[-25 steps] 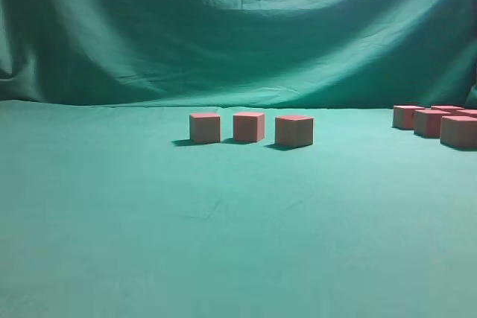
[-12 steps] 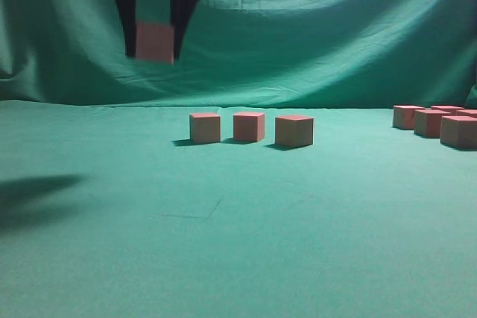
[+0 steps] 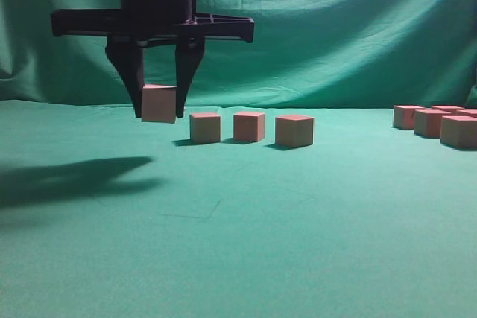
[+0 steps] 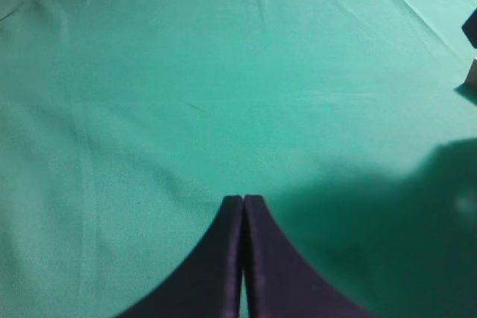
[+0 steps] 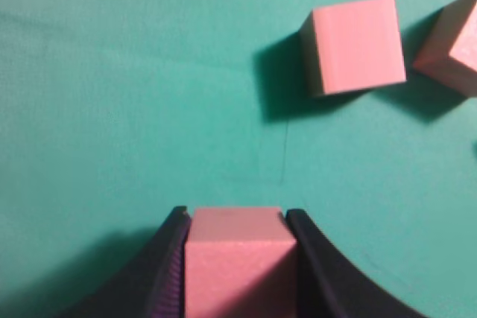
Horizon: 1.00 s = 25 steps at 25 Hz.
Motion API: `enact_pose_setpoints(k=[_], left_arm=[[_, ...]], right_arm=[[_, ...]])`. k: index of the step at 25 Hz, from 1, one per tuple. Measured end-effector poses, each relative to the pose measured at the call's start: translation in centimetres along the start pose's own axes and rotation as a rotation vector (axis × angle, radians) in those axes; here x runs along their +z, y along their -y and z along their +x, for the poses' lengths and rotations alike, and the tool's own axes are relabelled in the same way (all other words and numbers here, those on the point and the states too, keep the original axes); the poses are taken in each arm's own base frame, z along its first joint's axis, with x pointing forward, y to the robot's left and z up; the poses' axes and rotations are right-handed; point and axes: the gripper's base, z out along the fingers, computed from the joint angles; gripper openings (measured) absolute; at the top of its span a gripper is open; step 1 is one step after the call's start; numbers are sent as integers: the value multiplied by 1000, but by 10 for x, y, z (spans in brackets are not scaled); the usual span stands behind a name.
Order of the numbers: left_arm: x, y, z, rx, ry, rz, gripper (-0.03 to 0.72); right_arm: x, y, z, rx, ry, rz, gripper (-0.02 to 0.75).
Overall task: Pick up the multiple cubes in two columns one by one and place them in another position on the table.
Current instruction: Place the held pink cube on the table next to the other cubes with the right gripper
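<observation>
Right gripper (image 3: 159,102): matte black, two tapered fingers (image 3: 131,72) under a wide flat black crossbar (image 3: 153,24); boxy black housing above the crossbar, dark cable loop on top. Left gripper (image 4: 244,206): black, smooth curved fingers.

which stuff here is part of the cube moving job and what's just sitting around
Part of the job:
- held cube in right gripper
- row of three cubes
- cube cluster at far right
- table

Lying about:
- green backdrop
- left gripper, shut and idle
</observation>
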Motion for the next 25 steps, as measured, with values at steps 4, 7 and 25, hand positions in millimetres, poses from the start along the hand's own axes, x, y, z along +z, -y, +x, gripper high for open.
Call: enact_pose_setpoints(k=[4, 7, 25], left_arm=[[0, 0, 0, 0, 0, 0, 0], [0, 0, 0, 0, 0, 0, 0], [0, 0, 0, 0, 0, 0, 0]], right_arm=[[6, 0, -3, 22, 33, 20, 255], [11, 1, -3, 40, 42, 38, 255], [27, 1, -5, 46, 78, 55, 255]])
